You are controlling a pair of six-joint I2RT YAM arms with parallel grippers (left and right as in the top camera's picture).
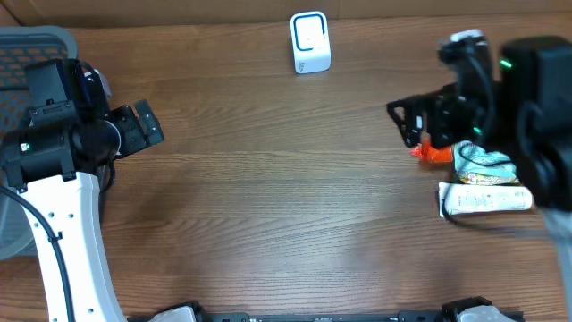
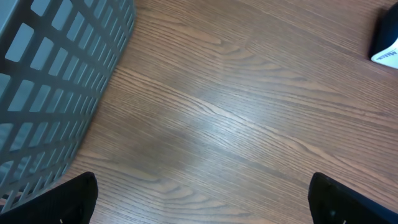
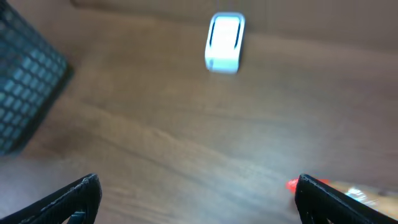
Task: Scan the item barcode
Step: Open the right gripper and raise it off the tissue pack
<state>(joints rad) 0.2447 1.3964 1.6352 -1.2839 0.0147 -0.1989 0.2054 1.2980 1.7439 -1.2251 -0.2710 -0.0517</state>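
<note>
While the left pincer (image 1: pixel 143 128) and right pincer (image 1: pixel 404 121) both hang released, I see the long white tube (image 1: pixel 483 199) lying flat at 3 o'clock on the counter (image 1: pixel 286 197), its long axis running 9 to 3, just beside a crumpled packet (image 1: pixel 483 163). The right pincer hovers at that pile's 10 o'clock, the left one at 9 by the grey basket (image 1: pixel 45 36); the white scanner (image 1: pixel 310 42) stands at 12.

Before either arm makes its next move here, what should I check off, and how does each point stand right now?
1. Left gripper open and empty: ok.
2. Right gripper open and empty: ok.
3. White scanner upright and unobstructed: ok.
4. Items to scan in view, white tube and packet: ok.
5. A barcode facing up on either item: cannot tell.
</note>
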